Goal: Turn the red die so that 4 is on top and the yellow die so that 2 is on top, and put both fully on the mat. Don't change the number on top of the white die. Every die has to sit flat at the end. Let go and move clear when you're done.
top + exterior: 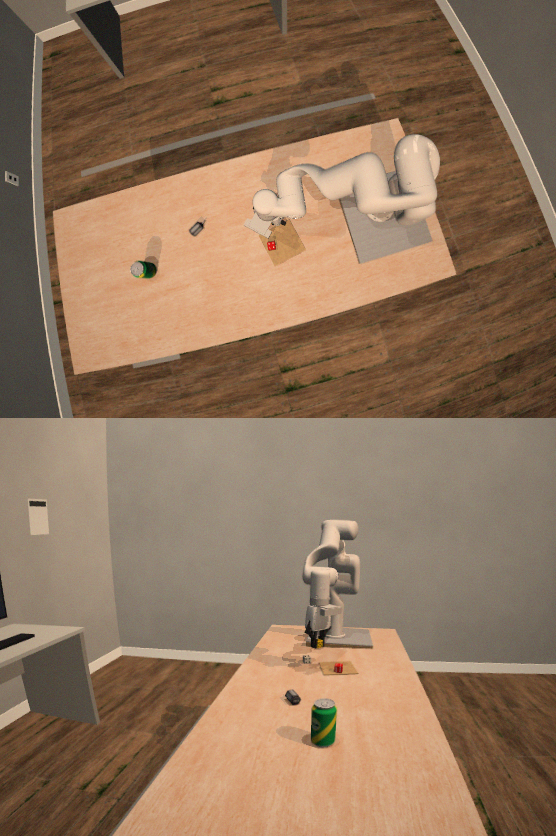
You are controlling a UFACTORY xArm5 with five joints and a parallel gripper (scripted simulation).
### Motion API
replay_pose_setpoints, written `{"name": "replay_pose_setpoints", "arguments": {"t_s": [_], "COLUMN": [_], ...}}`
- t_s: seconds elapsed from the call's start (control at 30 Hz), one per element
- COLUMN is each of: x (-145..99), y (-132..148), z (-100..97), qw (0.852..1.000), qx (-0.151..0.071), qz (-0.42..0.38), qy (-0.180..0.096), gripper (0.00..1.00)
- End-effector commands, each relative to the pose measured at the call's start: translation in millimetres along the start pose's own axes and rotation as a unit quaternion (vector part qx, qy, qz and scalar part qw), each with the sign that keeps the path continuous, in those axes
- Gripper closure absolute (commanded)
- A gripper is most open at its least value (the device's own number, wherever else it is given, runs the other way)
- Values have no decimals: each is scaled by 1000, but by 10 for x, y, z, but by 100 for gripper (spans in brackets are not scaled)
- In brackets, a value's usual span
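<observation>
My gripper (316, 641) is shut on the yellow die (320, 643) and holds it low over the table, at the mat's far edge. In the overhead view the wrist hides the yellow die, and only dark finger parts (281, 223) show. The red die (272, 245) sits flat on the brown mat (283, 243); it also shows in the side view (338, 667). The white die (306, 659) sits on the bare table just left of the mat (344, 668). In the overhead view the arm hides it. I cannot read the pips on any die.
A green can (323, 722) stands upright in the middle of the table, also seen from above (143, 269). A small dark object (292, 697) (196, 228) lies between the can and the dice. The arm's grey base plate (387, 235) lies beyond the mat.
</observation>
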State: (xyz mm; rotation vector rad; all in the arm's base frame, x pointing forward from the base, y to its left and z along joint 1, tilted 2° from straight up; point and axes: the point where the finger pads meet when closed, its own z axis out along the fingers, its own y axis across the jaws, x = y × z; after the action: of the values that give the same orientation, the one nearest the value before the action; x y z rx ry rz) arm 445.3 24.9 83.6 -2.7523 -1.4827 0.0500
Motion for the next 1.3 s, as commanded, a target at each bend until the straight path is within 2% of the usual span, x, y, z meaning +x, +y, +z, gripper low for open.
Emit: {"name": "replay_pose_setpoints", "arguments": {"t_s": [0.0,0.33,0.4,0.5,0.53,0.57,0.67,0.7,0.73,0.8,0.97,1.03,1.07,1.1,1.13,1.17,1.2,1.27], "x": [122,304,361,369,432,434,495,498,533,560,660,660,681,726,739,739,768,796], "y": [-72,-221,-270,-278,-335,-337,-395,-397,-432,-459,-562,-562,-586,-635,-649,-650,-683,-715], "z": [-12,-8,-7,-7,-5,-5,-3,-3,-2,-1,2,2,2,4,4,4,5,6], "qw": [996,974,964,962,947,946,929,928,917,907,869,869,859,838,832,832,817,802], "qx": [-2,-4,-4,-4,-4,-4,-5,-5,-5,-5,-6,-6,-6,-6,-6,-6,-6,-6], "qz": [-87,-224,-267,-274,-322,-324,-370,-372,-399,-420,-495,-495,-512,-545,-555,-555,-577,-597], "qy": [1,0,0,0,0,0,-1,-1,-1,-1,-2,-2,-2,-2,-2,-2,-3,-3], "gripper": [73,73,73,73,73,73,73,73,73,73,73,73,73,73,73,73,73,73]}}
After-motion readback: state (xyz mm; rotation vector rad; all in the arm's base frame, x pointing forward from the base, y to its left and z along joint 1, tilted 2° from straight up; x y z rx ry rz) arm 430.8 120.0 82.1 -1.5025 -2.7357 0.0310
